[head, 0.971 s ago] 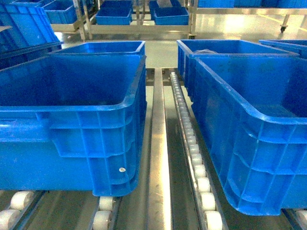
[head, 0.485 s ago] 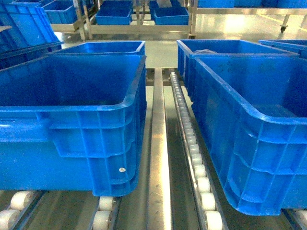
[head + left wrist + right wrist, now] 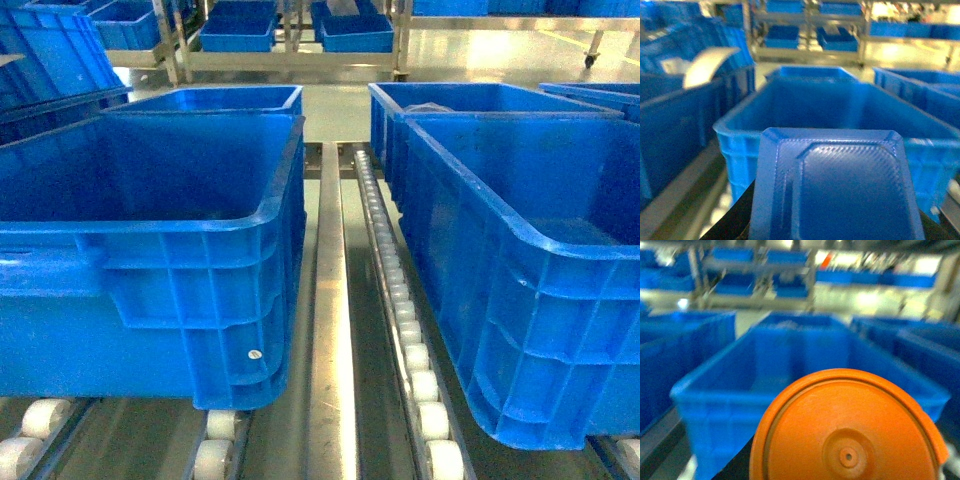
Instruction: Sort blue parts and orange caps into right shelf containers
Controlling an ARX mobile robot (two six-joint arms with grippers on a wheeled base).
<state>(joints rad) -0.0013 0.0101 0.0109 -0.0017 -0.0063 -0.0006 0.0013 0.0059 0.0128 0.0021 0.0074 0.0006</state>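
Though neither gripper's fingers show in any view, each wrist camera is filled at its lower edge by what its arm carries: the left wrist view by a blue part (image 3: pixel 832 187), a flat rectangular piece with clipped corners and a raised inner panel, and the right wrist view by an orange cap (image 3: pixel 847 427), round, with a small hub at its centre. The jaws are most likely pressed on these, but how far they are spread cannot be told — the objects hide them, with only a dark edge beneath each. Beyond the blue part, the left wrist view looks straight over the near rim of a blue container (image 3: pixel 835 107) with another behind it. Beyond the orange cap, the right wrist view, which is blurred, shows a similar container (image 3: pixel 805 360) head on. From the head view, two large containers sit on the shelf (image 3: pixel 332 330), whose shiny steel rail runs up the middle: the left container (image 3: pixel 150 270) lies left of that rail, the right container (image 3: pixel 520 280) right of it, past a lane of white rollers (image 3: pixel 405 320). Behind each stands a further blue crate, and more crates rest on steel racks far beyond the rail. No arm appears in the head view.
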